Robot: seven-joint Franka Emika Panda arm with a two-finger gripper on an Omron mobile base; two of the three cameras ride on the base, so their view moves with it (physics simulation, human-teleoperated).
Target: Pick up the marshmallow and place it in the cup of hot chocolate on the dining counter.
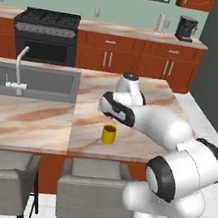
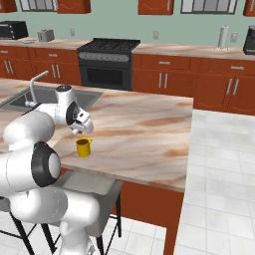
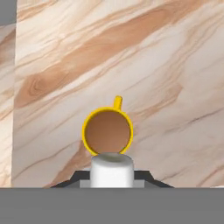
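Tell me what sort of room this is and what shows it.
A home kitchen, rendered rather than real. A black stove stands among red-brown cabinets along the back wall, a coffee machine sits on that wall counter, and the marble dining counter in front has a built-in grey sink with a faucet.

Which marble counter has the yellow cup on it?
The dining counter with the sink, not the wall counter beside the stove; the cup of hot chocolate stands near its front edge.

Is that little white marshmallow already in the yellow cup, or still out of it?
Still out. In the hand view the marshmallow sits between the gripper fingertips, above the cup of hot chocolate, whose brown inside shows nothing white.
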